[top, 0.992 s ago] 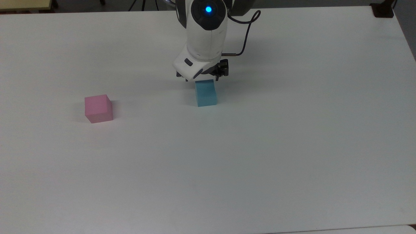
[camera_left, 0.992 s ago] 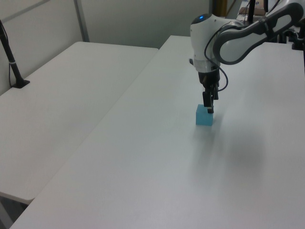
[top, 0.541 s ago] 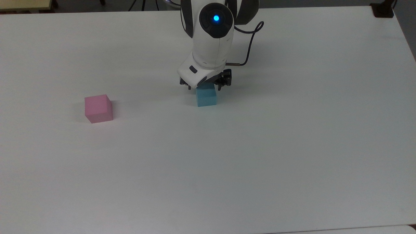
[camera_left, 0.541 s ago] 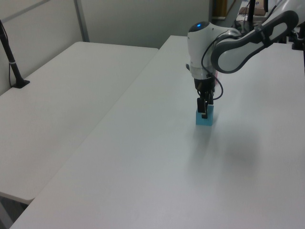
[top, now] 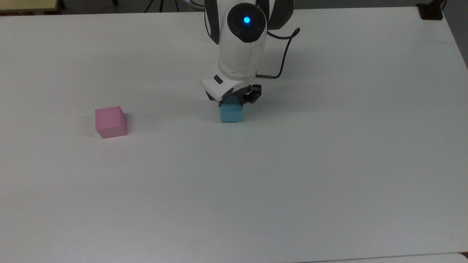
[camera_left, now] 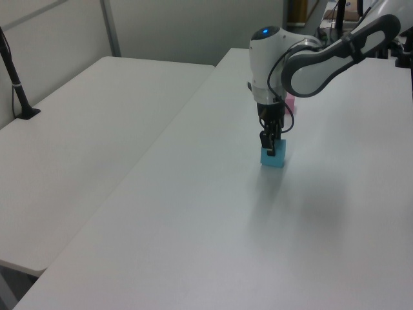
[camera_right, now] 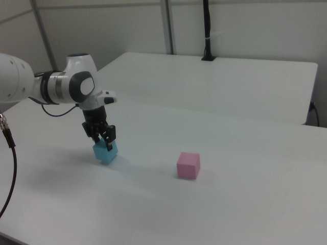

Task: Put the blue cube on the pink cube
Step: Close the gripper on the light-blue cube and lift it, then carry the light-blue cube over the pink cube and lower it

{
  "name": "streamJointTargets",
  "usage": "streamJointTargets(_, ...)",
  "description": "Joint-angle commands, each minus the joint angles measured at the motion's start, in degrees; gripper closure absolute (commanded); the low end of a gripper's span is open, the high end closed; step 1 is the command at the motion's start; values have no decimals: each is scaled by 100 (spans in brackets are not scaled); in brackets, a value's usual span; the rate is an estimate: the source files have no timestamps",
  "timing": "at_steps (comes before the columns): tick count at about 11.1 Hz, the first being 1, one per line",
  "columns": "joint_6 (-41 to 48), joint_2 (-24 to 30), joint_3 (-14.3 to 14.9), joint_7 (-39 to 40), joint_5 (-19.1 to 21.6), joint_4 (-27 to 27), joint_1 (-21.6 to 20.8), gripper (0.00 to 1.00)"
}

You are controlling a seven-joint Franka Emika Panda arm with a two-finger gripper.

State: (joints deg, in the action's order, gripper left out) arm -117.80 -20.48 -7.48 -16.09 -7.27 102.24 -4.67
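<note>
White table (top: 329, 164), matte, one blue cube (top: 231, 112) and one pink cube (top: 110, 122) on it, the pink one flat on the surface, the blue one tilted and just lifting off it, the two well apart. We read no brand, label or writing on either cube, on the table or on the arm (top: 241, 47); the one mark we can note on the arm is a round blue light (top: 246, 19) on its casing.

Blue cube: light cyan, plain faces. We find no long axis, the sides looking equal. In the top view its front face is turned almost squarely toward the camera, its edges running close to parallel with the table's near edge. In the right view (camera_right: 104, 152) one corner faces the camera.

Pink cube: pastel, plain faces, turned slightly so that a narrow side face shows on the top view's right. It lies far to the top view's left of the blue cube; in the right view (camera_right: 188, 165) it sits to the right view's right of it.

Gripper (top: 234, 100): pointing straight down over the blue cube. In the right view (camera_right: 103, 138) and the left view (camera_left: 271, 143) its black fingers straddle the upper part of the cube, one on each of two opposite sides. They press the faces.

A black cable (top: 283, 54) loops from the arm's wrist.
</note>
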Motion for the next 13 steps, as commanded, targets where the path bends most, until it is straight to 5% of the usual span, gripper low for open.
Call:
streamJointTargets(1,231,307,-16,244,-46,-291,446,55)
streamJointTargets(7,539,308,80,2704,-125,-1092,1740,54)
streamJointTargets(13,477,133,501,3305,-484,-1048,1943,53)
